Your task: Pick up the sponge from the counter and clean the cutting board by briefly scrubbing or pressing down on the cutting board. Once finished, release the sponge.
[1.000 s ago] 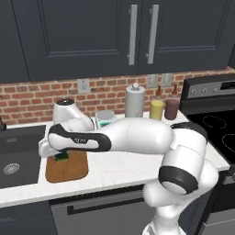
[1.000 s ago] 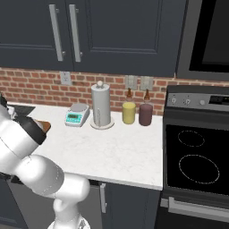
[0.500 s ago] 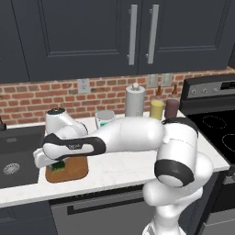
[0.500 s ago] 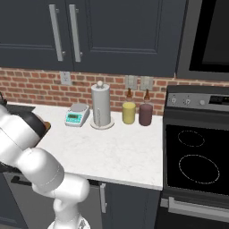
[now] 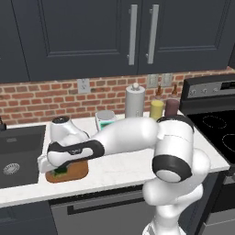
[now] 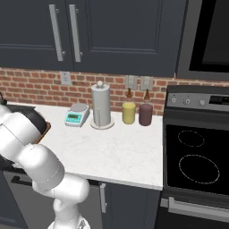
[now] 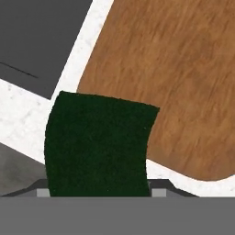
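Dark green on its upper face, the small flat rectangular sponge [image 7: 98, 144] sits at the bottom of the hand view, overlapping the edge of the brown wooden cutting board with rounded corners [image 7: 183, 78] and the strip of white, faintly marbled stone-look counter [image 7: 20, 114] beside it. The two-finger gripper [image 5: 57, 167] appears pinched on the sponge (its finger tips are hidden behind the block, so the grip is read from the sponge sitting between them).

In the left base view, the white arm stretches leftward and low over the cutting board [image 5: 78, 170], which lies on the counter [image 5: 114, 172] just beside the dark sink basin [image 5: 18, 156]. A sliver of the sponge [image 5: 59, 172] shows green beneath the hand, on the board's left part.

Behind the arm stands a pale teal kitchen scale [image 5: 106, 120]. Along the brick wall stand a white paper-towel roll on an upright holder [image 5: 135, 102], a yellow jar [image 5: 156, 109] and a dark maroon jar [image 5: 172, 107]. The black stove top [image 6: 197, 161] adjoins the counter [image 6: 112, 152] on the right, as the right base view shows; there the scale [image 6: 76, 115] sits left of the towel roll [image 6: 101, 106].
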